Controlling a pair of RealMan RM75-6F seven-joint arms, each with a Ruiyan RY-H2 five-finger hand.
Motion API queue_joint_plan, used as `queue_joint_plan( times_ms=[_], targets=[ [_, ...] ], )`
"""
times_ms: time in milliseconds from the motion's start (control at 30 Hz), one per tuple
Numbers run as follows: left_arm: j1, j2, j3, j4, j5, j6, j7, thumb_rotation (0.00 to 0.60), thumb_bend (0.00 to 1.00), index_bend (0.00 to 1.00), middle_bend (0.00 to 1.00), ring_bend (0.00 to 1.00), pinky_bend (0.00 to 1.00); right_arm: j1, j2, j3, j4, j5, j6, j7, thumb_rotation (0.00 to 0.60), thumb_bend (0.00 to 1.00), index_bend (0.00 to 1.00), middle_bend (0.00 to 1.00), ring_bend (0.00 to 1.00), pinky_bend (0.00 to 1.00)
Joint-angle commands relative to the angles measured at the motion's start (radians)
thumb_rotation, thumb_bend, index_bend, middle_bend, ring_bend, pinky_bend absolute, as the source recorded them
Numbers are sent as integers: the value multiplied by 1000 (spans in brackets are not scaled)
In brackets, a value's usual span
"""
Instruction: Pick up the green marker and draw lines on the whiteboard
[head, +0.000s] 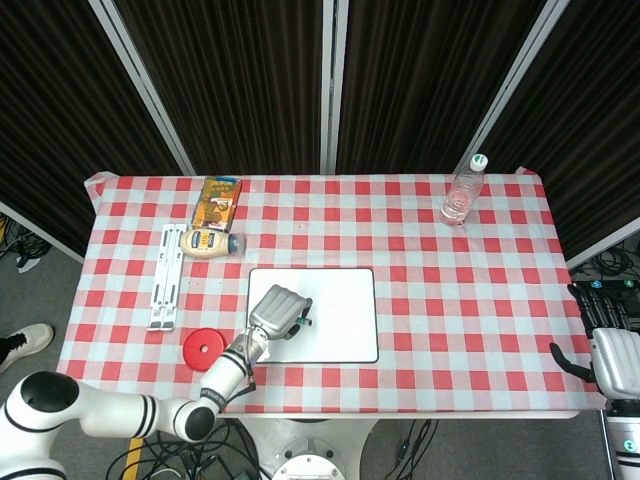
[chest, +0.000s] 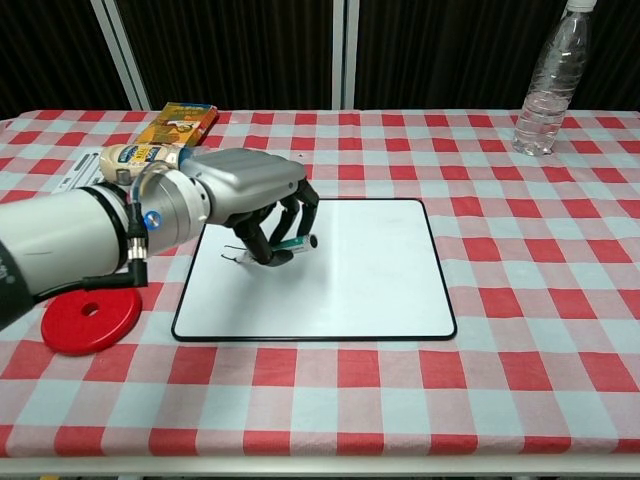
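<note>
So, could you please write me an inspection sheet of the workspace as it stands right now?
Surface: table under a red-and-white checked cloth, flat.
Job's things: whiteboard lies flat near the front; a short dark line shows at its upper left. Green marker is over the board.
Clutter: red disc left of the board; mayonnaise bottle lying down; snack box; white stand; water bottle upright at the far right.
Hands: left hand grips the marker in curled fingers; right hand is off the table's right edge, holding nothing.
Cables: some on the floor below the table's front edge.
Surroundings: dark curtains behind.
</note>
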Motion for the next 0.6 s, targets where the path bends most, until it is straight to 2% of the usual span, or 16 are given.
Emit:
queue_joint_plan(
  times_ms=[33, 200, 333, 467, 600],
  targets=[
    [-19, -26, -12, 13, -5, -11, 7, 600, 454, 560, 595, 753, 927, -6, 2, -2, 5, 1, 5, 7, 600, 209, 0, 38, 0, 0],
    [-51, -64, -37, 18, -14, -20, 18, 600, 454, 559, 595, 753, 928, -18, 9, -3, 13, 7, 17, 22, 600, 210, 0, 38, 0, 0],
    [-63, -56, -48, -27, 1, 13, 44, 600, 454, 559, 594, 753, 927, -25, 13, -2, 18, 6, 28, 33, 600, 209, 0, 38, 0, 0],
    [-45, 0, -55, -107, 28, 82, 61, 600, 454, 560, 594, 753, 928, -26, 14, 0, 22, -2, 36, 40, 600, 209, 0, 38, 0, 0],
    [6, 88, -37, -194, 80, 183, 72, 600, 454, 559, 592, 753, 927, -24, 11, -1, 26, -9, 35, 45, 600, 209, 0, 38, 0, 0]
  ],
)
